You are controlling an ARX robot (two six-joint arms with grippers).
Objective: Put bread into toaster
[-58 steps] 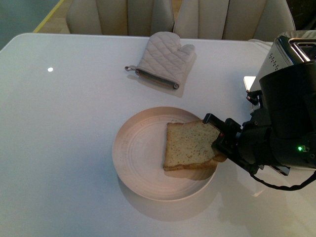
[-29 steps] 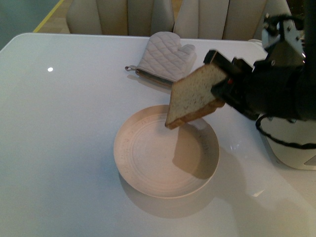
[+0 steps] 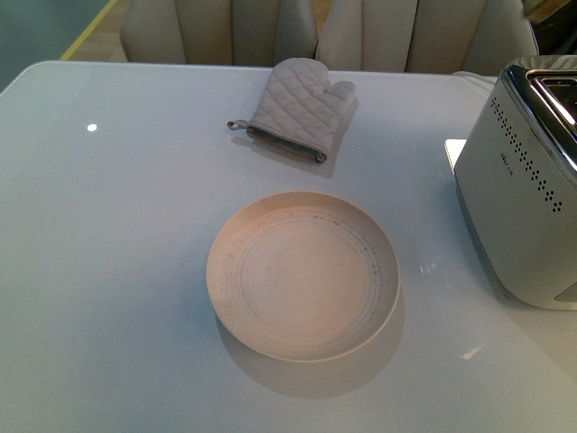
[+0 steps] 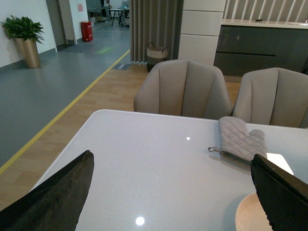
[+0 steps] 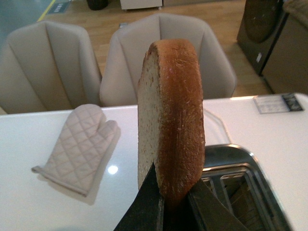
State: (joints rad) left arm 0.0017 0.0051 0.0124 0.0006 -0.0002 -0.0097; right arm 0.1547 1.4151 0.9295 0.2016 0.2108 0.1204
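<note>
Well, the white table (image 3: 108,271) fills most of my front view. Its far edge runs just in front of two beige chairs (image 3: 225,27), and a rounded corner shows at far left. The left third of the surface is open room. The toaster (image 3: 523,207) stands at the table's right side, boxy and white, with rows of dark dots on its side and a chrome top. A strip of bare table separates it from the plate (image 3: 302,275).

The bread (image 5: 171,115) is up in the right gripper (image 5: 173,207), whose fingers are clamped on its lower end. It stands upright on edge, brown rounded crust toward the wrist camera and a tan speckled face to one side. The toaster's chrome top and dark slots lie just beyond it and lower; I can't make out what is inside them.

The plate sits near the table's middle, showing its ringed face and a few specks. The quilted oven mitt (image 3: 297,108) lies beyond it, near the far edge.

The left gripper (image 4: 171,158) hangs over the table with fingers spread wide.
</note>
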